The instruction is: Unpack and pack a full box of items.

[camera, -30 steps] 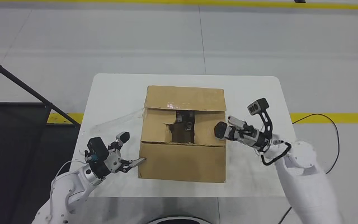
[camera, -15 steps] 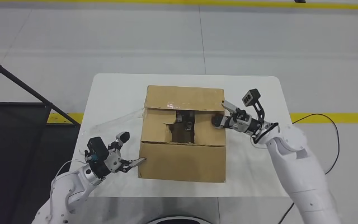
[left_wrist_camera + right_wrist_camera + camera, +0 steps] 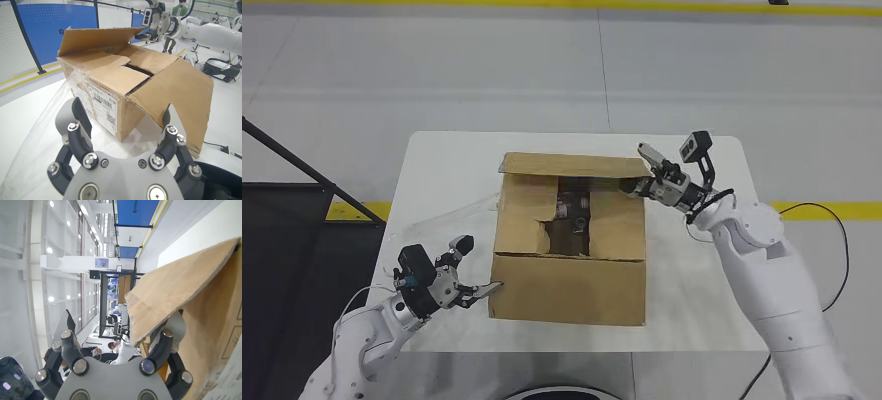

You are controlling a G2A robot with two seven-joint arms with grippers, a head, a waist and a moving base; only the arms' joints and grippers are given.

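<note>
Though loose at one end, tape [image 3: 75, 74]: clear strip stuck at the box's upper left corner, trailing down across the table toward its left edge.
Table [image 3: 442, 160]: white, bearing the box at its middle.
Floor around: yellow line [image 3: 867, 209] past the table's right side; dark panel [image 3: 282, 280] off the left side.
Box [image 3: 126, 117]: brown cardboard, upright, with a printed label [image 3: 103, 107] on its left wall.
Far flap [image 3: 567, 165]: raised at a slant above the opening.
Near flap [image 3: 567, 290]: swung outward, sloping down on the robot's side.
Inner flaps [image 3: 617, 230]: folded flat, covering most of the opening, with a ragged gap between them.
Contents [image 3: 572, 212]: dark, glimpsed through that gap; kind not discernible.
Right gripper [image 3: 121, 315]: fingers spread wide at the box's far right corner, far flap's corner lying against one finger, not pinched.
Left gripper [image 3: 125, 113]: fingers spread, holding nothing, low over the table off the box's near left corner, close by the near flap; contact not discernible.
</note>
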